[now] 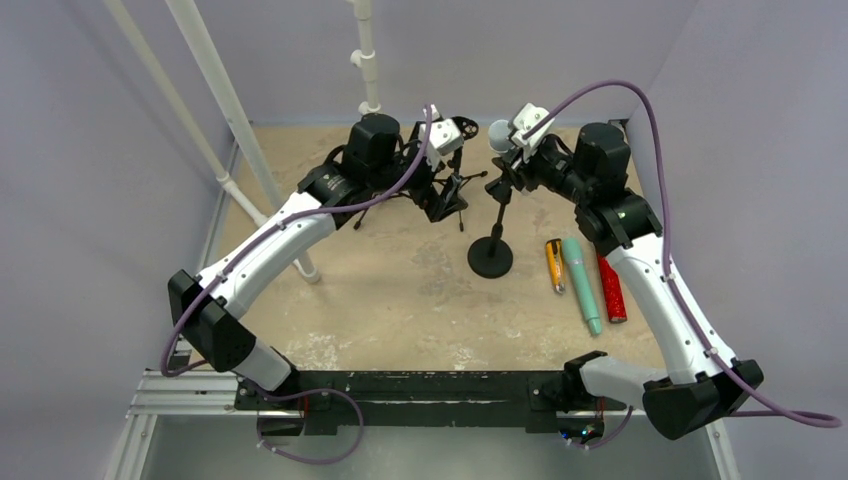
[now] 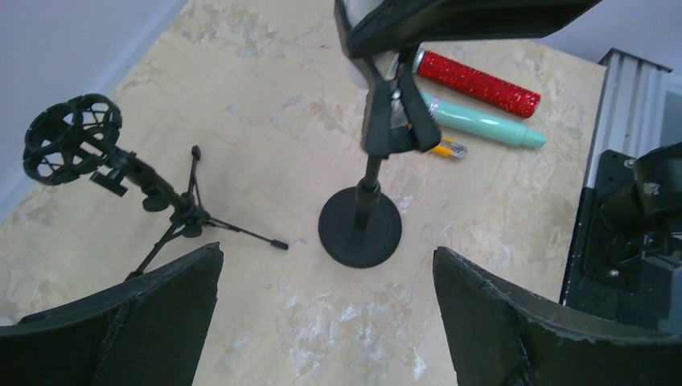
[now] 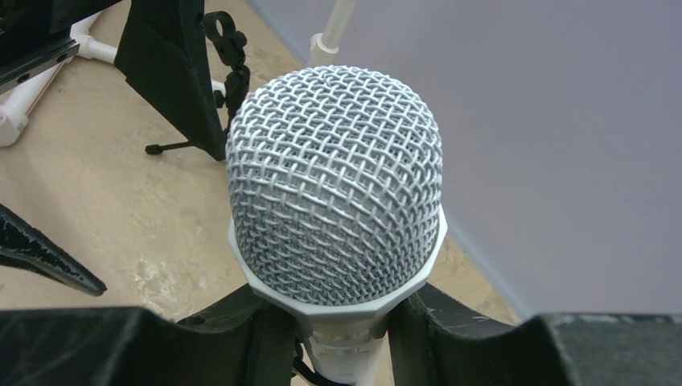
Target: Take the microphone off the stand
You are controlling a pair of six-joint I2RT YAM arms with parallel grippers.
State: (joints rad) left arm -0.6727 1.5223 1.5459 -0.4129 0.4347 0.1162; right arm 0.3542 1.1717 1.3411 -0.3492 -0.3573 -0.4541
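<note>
The silver mesh-headed microphone (image 1: pixel 497 135) is at the top of the black round-base stand (image 1: pixel 490 257). My right gripper (image 1: pixel 517 143) is shut on its white body just below the head. The right wrist view shows the head (image 3: pixel 335 181) close up, with my right gripper (image 3: pixel 343 326) pressing both sides of the neck. The stand's clip (image 2: pixel 392 121) sits right under that gripper; whether the microphone still rests in it is hidden. My left gripper (image 1: pixel 438 203) is open and empty above the table, left of the stand. In its own view the left gripper (image 2: pixel 327 251) is spread wide with the stand's base (image 2: pixel 359 229) ahead.
A small black tripod stand (image 2: pixel 173 205) with an empty shock mount (image 2: pixel 72 137) stands beside my left gripper. An orange utility knife and a teal (image 1: pixel 582 285) and a red glitter microphone (image 1: pixel 611 290) lie right of the round base. White pipes (image 1: pixel 240 130) rise at the back left.
</note>
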